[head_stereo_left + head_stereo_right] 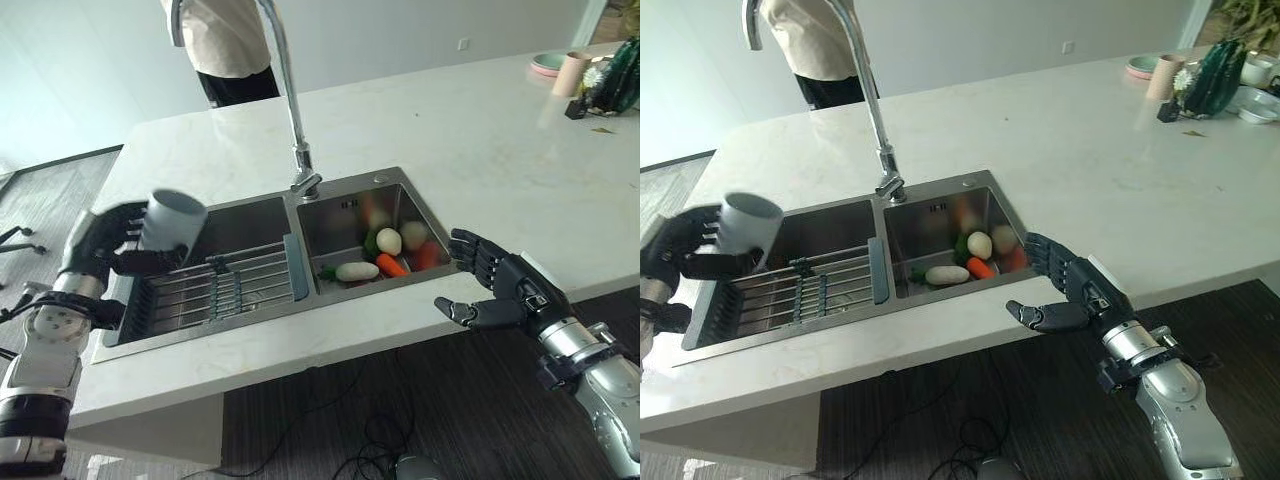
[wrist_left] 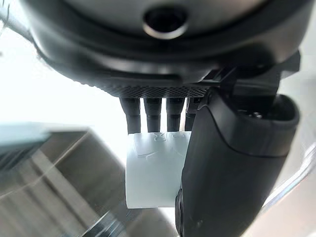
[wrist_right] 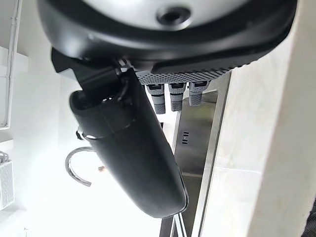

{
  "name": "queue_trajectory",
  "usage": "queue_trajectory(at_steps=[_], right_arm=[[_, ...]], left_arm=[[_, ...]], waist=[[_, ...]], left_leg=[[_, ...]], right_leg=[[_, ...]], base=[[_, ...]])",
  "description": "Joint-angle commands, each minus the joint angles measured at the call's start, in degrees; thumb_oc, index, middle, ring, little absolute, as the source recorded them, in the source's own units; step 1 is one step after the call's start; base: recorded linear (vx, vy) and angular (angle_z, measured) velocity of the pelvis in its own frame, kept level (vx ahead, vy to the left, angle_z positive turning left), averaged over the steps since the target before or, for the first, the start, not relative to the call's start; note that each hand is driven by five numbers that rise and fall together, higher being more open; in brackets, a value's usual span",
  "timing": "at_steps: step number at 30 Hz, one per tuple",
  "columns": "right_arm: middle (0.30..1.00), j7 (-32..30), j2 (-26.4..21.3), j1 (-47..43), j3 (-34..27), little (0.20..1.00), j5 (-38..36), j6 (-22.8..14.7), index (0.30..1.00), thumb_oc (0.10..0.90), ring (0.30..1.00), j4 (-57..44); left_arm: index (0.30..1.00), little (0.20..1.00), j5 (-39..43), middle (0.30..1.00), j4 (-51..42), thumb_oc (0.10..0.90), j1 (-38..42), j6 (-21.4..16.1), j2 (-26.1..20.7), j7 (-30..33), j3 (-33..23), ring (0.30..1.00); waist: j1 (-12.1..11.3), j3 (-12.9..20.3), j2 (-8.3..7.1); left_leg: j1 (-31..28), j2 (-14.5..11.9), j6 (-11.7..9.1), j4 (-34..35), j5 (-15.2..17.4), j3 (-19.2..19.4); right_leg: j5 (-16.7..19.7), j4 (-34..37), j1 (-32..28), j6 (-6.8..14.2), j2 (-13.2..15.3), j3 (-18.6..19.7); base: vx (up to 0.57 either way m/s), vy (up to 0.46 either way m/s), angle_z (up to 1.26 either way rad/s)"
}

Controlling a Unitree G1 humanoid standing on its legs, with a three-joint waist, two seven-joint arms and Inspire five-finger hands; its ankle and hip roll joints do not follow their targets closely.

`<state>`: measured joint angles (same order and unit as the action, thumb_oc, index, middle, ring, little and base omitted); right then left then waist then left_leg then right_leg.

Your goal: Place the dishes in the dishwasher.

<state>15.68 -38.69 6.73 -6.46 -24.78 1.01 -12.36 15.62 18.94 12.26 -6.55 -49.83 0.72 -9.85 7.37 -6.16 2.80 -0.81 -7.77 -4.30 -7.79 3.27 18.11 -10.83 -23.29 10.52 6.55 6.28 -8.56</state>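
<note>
Left robot hand [image 1: 112,240] is wrapped round a white cup [image 1: 172,219], held tilted above the wire rack [image 1: 215,288] in the left sink basin [image 1: 255,215]. Cup looks stiff, light, glazed and slippery, breakable; grip round the body seems right. No readable writing. Right robot hand [image 1: 497,285] hangs empty, fingers spread, off the tabletop [image 1: 480,150] edge near the vegetables [image 1: 385,255].

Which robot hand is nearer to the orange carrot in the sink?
Right. The right robot hand is open at the counter edge beside the carrot's basin; the left robot hand holds a cup across the sink.
</note>
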Motion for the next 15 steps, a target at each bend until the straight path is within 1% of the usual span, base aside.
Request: queue_trajectory(at_steps=[1,2,3,5,6,7,10,12,13,15], right_arm=[[0.9,-1.9,2.1,-2.8,-4.4,0.9,0.2,-5.3,0.9,0.8,0.9,-6.6],[0.9,-2.4,2.9,-2.9,-4.3,0.9,-0.1,-5.3,0.9,0.8,0.9,-7.3],[0.9,-2.5,3.0,-3.0,-4.3,0.9,-0.3,-5.3,0.9,0.8,0.9,-7.5],[0.9,-3.5,4.4,-3.5,-3.8,0.9,-1.9,-5.5,0.9,0.8,0.9,-8.1],[0.9,-4.6,5.9,-4.5,-3.0,0.9,-2.7,-6.0,0.9,0.8,0.9,-8.5],[0.9,-5.2,6.8,-5.0,-2.3,0.9,-3.1,-6.3,0.9,0.8,0.9,-8.8],[0.9,-7.1,9.2,-6.0,-0.3,0.9,-3.0,-6.4,0.9,0.8,0.9,-10.4],[0.9,-7.6,9.7,-6.5,0.7,0.9,-2.7,-7.0,0.9,0.8,0.9,-11.3],[0.9,-7.5,9.7,-6.6,0.8,0.9,-2.9,-7.1,0.9,0.8,0.9,-11.5],[0.9,-6.4,9.9,-7.2,1.4,0.9,-4.3,-7.9,0.9,0.8,0.9,-12.6]], left_arm=[[0.3,0.3,5.2,0.3,-7.3,0.4,4.0,-8.9,-2.3,8.6,-7.0,0.3],[0.3,0.3,5.9,0.3,-11.0,0.4,2.5,-9.9,-0.4,10.2,-8.2,0.3],[0.3,0.3,6.0,0.3,-11.7,0.4,2.2,-10.0,0.0,10.4,-8.5,0.3],[0.3,0.3,8.5,0.3,-15.4,0.4,1.0,-10.9,2.6,11.1,-9.0,0.3],[0.3,0.3,8.9,0.3,-18.6,0.4,-0.1,-11.5,5.5,11.5,-8.7,0.3],[0.3,0.3,9.0,0.3,-20.1,0.4,-0.6,-11.6,6.8,11.6,-8.3,0.3],[0.3,0.3,6.4,0.3,-25.9,0.4,-2.6,-11.4,11.4,12.2,-6.4,0.3],[0.3,0.3,5.3,0.3,-29.7,0.4,-4.0,-11.0,13.7,12.0,-5.9,0.3],[0.3,0.3,5.0,0.3,-30.3,0.4,-4.2,-11.1,13.9,12.0,-6.0,0.3],[0.3,0.3,4.9,0.3,-33.0,0.4,-5.5,-11.6,15.7,12.0,-6.2,0.3]], waist=[[-0.1,4.3,-1.63],[-0.5,4.3,-1.77],[-0.6,4.3,-1.8],[-1.2,4.6,-1.93],[-1.9,4.6,-2.03],[-2.2,4.6,-2.02],[-3.5,4.6,-2.31],[-4.5,4.6,-2.5],[-4.7,4.6,-2.52],[-5.9,4.5,-2.69]], left_leg=[[4.0,0.5,0.1,-9.4,10.1,-2.8],[3.9,0.5,0.0,-9.4,10.4,-3.3],[4.1,0.5,0.0,-9.4,10.0,-3.3],[4.5,0.4,-0.1,-9.4,9.8,-3.8],[4.7,0.4,-0.2,-9.4,9.7,-4.3],[4.8,0.3,-0.2,-9.4,9.6,-4.5],[5.1,0.4,-0.2,-9.4,9.3,-5.8],[5.5,0.2,-0.4,-9.4,9.0,-6.8],[5.5,0.1,-0.5,-9.4,8.9,-6.9],[6.0,-0.3,-0.9,-9.4,8.4,-7.8]], right_leg=[[0.9,6.1,-5.4,4.0,3.6,-1.9],[0.4,6.1,-5.8,4.0,3.7,-2.2],[0.8,6.1,-5.6,3.8,3.7,-2.2],[0.7,6.1,-5.5,3.5,3.8,-2.5],[0.5,6.1,-5.6,3.3,3.8,-2.9],[0.4,6.1,-5.7,3.2,3.8,-3.1],[0.0,6.1,-6.1,2.7,3.8,-3.9],[-0.4,6.1,-6.4,2.3,3.6,-4.6],[-0.4,6.1,-6.4,2.2,3.6,-4.7],[-0.8,6.1,-6.6,1.7,3.4,-5.6]], base=[[0.04,-0.075,0.08],[0.01,-0.065,0.15],[0.01,-0.073,0.18],[-0.01,-0.082,0.21],[0.0,-0.107,0.15],[0.0,-0.121,0.22],[0.0,-0.125,0.32],[0.0,-0.141,0.22],[0.0,-0.182,0.27],[0.0,-0.199,0.37]])
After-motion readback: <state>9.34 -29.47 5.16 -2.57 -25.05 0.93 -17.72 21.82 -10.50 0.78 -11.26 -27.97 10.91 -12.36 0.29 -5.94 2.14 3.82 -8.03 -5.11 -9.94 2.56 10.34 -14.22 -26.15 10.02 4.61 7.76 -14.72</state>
